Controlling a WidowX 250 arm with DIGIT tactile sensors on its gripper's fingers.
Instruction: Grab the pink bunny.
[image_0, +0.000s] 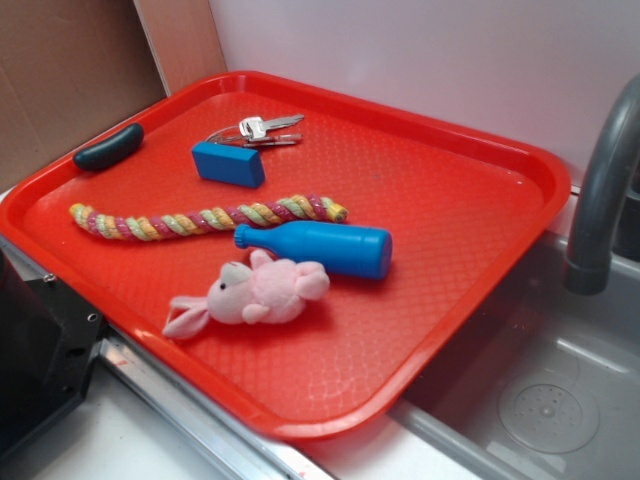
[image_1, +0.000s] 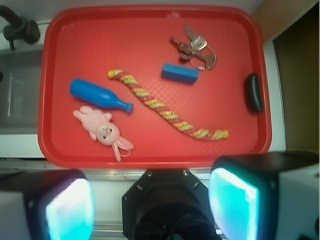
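A red tray (image_1: 55, 90) is seen spread out ahead of the pincer (image_1: 150, 207), whose two fingers (image_1: 232, 200) are held wide apart with nothing between them, above the tray's near edge. On the tray, a multicoloured rope (image_1: 165, 107) is laid diagonally straight ahead. A blue bottle (image_1: 97, 95) is found ahead and to the left, and the pink bunny (image_1: 102, 130) is laid just beside it, nearer the pincer, untouched. Farther ahead a blue block (image_1: 180, 73) and a bunch of keys (image_1: 195, 47) are seen; a black handle-like piece (image_1: 253, 92) is placed at the right.

No text or labels readable — none anywhere.
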